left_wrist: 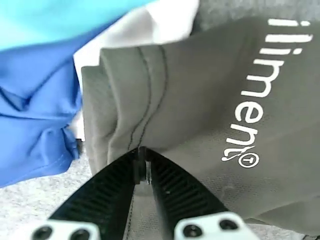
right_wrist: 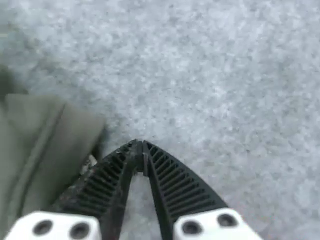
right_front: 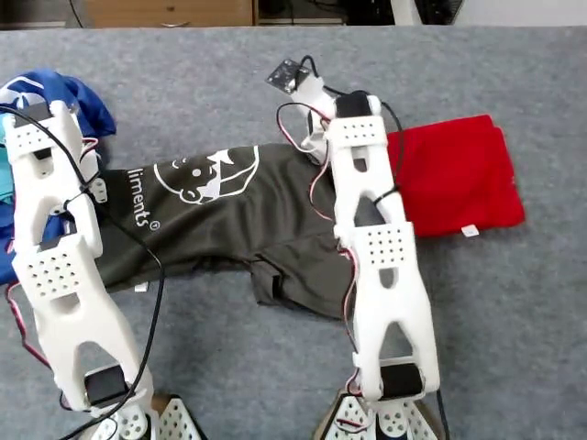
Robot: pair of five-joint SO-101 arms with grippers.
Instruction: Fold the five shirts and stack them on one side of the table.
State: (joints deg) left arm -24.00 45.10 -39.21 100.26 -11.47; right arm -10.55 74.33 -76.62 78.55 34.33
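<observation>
On tabletop [right_front: 183,82], 9 o'clock: left hand [left_wrist: 141,159] clamped on grey shirt [left_wrist: 200,100] hem; 12 o'clock: right hand [right_wrist: 142,150] closed.

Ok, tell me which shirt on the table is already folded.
The red shirt: it lies as a neat flat rectangle. The dark grey shirt is spread out, and the blue shirt is bunched in a heap.

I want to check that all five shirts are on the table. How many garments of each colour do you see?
red shirt, folded: 1
dark grey shirt, spread out: 1
blue shirt, bunched: 1
turquoise fabric, probably a shirt: 1
white fabric, probably a shirt: 1
Total: 5
</observation>
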